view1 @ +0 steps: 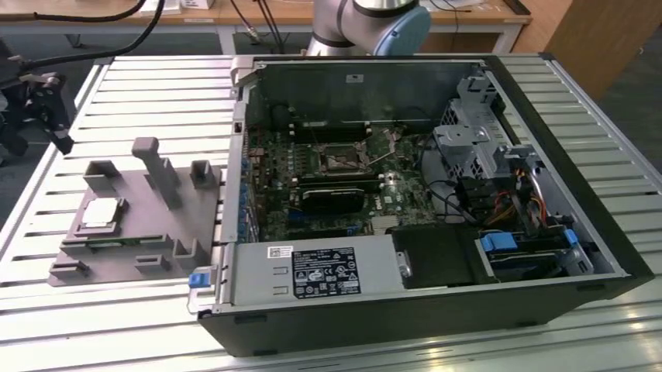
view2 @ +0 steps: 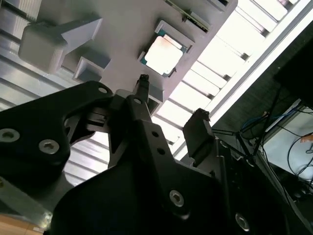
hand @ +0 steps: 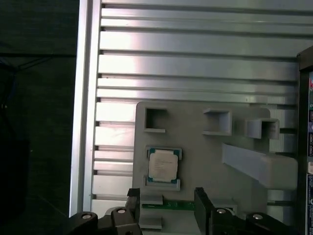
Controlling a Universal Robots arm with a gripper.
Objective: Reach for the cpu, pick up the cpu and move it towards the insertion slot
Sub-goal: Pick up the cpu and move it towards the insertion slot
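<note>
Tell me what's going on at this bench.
The pincer hangs open over the grey fixture tray, close to the cpu. The cpu lies in its recess on the tray, not yet gripped. The insertion slot sits on the motherboard inside the open computer case, which stands beside the tray.

the cpu (view1: pixel 101 213) lies flat, metal lid up, square in a shallow recess of the grey tray (view1: pixel 145 225) on the exterior view's left; it's a small square chip with a pale silvery-beige top, and in both wrist views a thin green edge peeks out around it. over on the circuit board (view1: pixel 279 167) inside the open computer case (view1: pixel 610 225) sits the insertion slot (view1: pixel 340 158), a dark square socket in a silver metal frame, lying level and well apart from the chip.
</note>
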